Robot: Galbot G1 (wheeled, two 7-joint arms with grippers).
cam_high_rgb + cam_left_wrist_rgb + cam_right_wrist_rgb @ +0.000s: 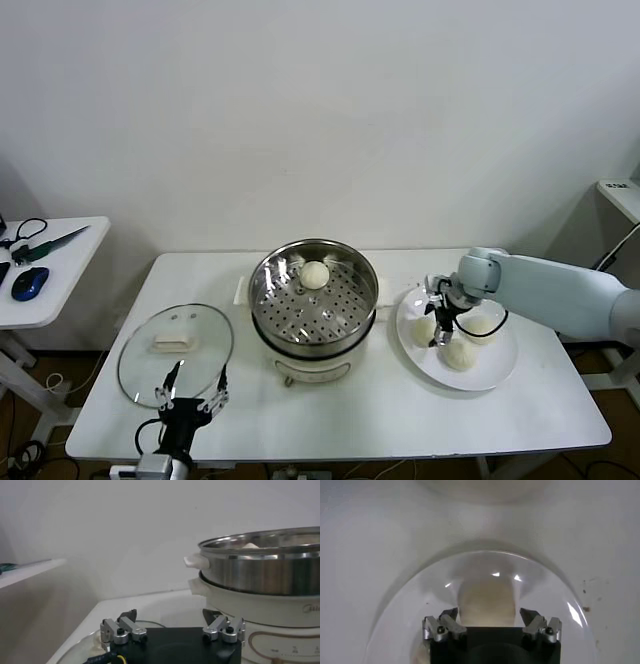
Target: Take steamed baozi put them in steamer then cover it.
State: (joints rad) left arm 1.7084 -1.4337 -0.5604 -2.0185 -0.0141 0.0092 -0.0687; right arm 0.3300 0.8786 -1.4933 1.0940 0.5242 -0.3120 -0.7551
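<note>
The right gripper (pixel 437 328) straddles a baozi (pixel 486 601) on the plate (pixel 495 375), jaws almost fully open, not clearly gripping. The bun seems soft and light; squeeze its sides gently.

White plate (pixel 495 372), blue mouse (pixel 29 282), side table (pixel 60 300)

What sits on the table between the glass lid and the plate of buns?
In the head view, the steamer stands between the lid and the plate, with one bun already inside it.
</note>
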